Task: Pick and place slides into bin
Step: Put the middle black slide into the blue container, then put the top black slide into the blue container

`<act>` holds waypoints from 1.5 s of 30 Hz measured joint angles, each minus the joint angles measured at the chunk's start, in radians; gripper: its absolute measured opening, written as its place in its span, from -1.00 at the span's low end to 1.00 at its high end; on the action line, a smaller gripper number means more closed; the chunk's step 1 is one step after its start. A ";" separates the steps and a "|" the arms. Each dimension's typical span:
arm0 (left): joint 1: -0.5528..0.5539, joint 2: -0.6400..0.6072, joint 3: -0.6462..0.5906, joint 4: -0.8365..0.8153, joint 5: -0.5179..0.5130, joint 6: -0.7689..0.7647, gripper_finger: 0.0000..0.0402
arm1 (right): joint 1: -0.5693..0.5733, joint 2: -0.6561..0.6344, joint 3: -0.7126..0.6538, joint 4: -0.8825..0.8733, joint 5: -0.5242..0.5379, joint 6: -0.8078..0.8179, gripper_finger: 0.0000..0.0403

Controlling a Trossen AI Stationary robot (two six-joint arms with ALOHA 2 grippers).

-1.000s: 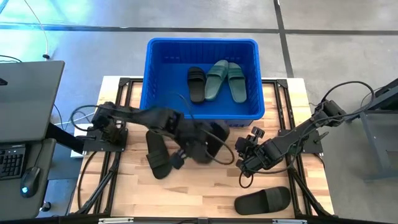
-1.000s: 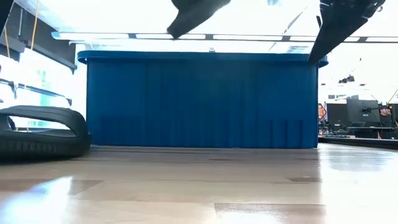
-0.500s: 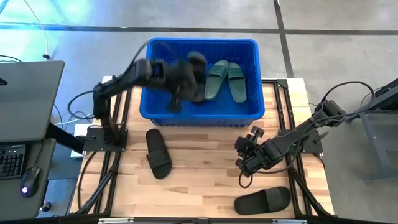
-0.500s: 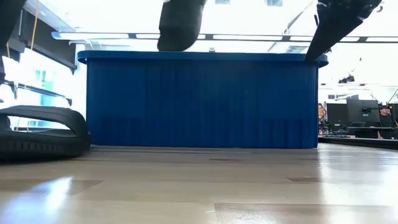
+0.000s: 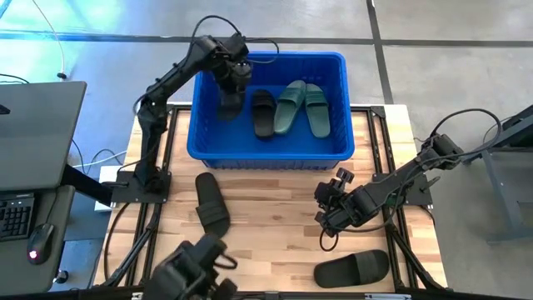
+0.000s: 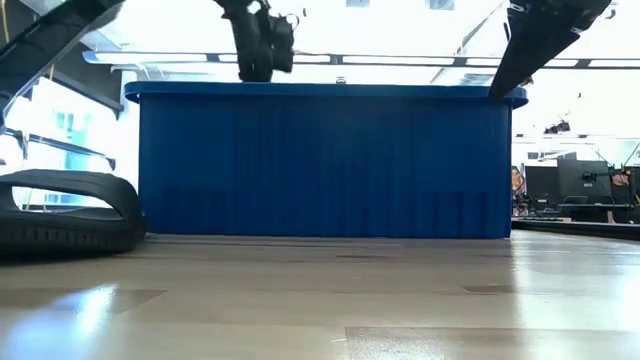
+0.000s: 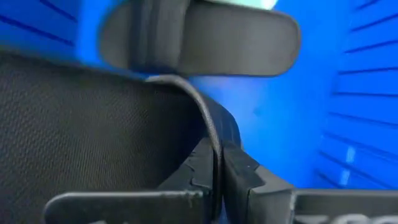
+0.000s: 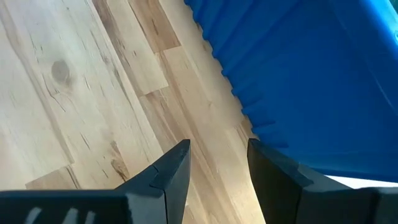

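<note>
Closed on a black slide (image 5: 229, 102), the left gripper (image 5: 234, 77) hangs over the left end of the bin (image 5: 200, 142); in the left wrist view the fingertips (image 7: 205, 168) pinch the slide's edge, with the blue wall behind it. Left to right on the table (image 5: 275, 242) in the high view: a second black slide (image 5: 211, 204) lies on the wood in front of the bin's left part, well apart from both grippers. Inside the bin, just right of the held slide, lie another black slide (image 5: 263, 112) and the two green slides (image 5: 301, 107), side by side. Right gripper (image 5: 326, 218) hovers over the table in front of the bin's right corner, fingers slightly parted and holding nothing, as the right wrist view shows. One more black slide (image 5: 351, 268) lies near the table's front edge, close to that gripper but not touching it.
</note>
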State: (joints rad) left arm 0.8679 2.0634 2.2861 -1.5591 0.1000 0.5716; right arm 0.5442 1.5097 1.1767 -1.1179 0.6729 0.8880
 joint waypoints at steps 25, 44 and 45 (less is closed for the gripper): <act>0.046 0.136 -0.285 0.200 -0.168 0.113 -0.38 | 0.047 0.002 0.000 0.047 -0.030 0.054 -0.26; -0.124 0.042 0.037 0.054 -0.202 0.043 -0.23 | 0.045 0.003 -0.001 0.039 0.014 0.002 -0.26; -0.147 0.022 0.035 0.049 -0.203 0.059 -0.25 | 0.045 0.003 -0.001 0.039 0.013 0.001 -0.26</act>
State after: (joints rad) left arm 0.7210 2.0855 2.3214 -1.5102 -0.1026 0.6307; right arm 0.5892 1.5127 1.1759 -1.0794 0.6859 0.8894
